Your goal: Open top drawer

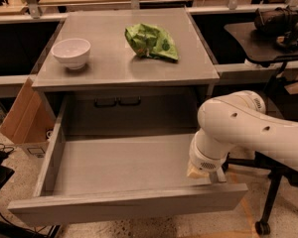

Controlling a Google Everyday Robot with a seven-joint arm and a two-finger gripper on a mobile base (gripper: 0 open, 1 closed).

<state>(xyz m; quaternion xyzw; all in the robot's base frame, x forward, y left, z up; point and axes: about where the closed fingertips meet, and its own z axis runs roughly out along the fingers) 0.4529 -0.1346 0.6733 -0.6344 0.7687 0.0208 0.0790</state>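
- The top drawer [129, 202] stands pulled far out beneath the surface [114, 68].
- My claw [197, 171] sits at its front right corner, inside the wall.
- Clenched or released, I cannot tell.
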